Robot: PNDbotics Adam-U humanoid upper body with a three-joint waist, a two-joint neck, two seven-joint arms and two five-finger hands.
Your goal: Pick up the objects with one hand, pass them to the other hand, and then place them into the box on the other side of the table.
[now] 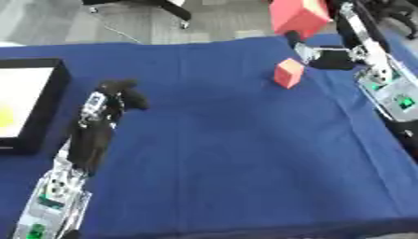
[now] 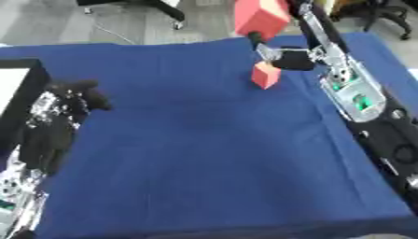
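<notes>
A small orange-red cube (image 1: pixel 288 73) sits tilted on the blue tablecloth (image 1: pixel 228 149) at the far right. My right hand (image 1: pixel 330 59) comes in from the upper right and hovers just right of and above the cube. Whether it touches the cube is unclear. My left hand (image 1: pixel 120 94) is over the left part of the table, well away from the cube, with its fingers mostly open and nothing in them. A black box with a white inside (image 1: pixel 49 100) stands at the left edge, holding something yellow (image 1: pixel 5 116).
A larger red box (image 1: pixel 298 16) is at the top edge of the view, right of centre, held in the right hand. The floor and a chair base (image 1: pixel 176 14) show beyond the table's far edge. My right forearm (image 1: pixel 392 93) runs along the table's right side.
</notes>
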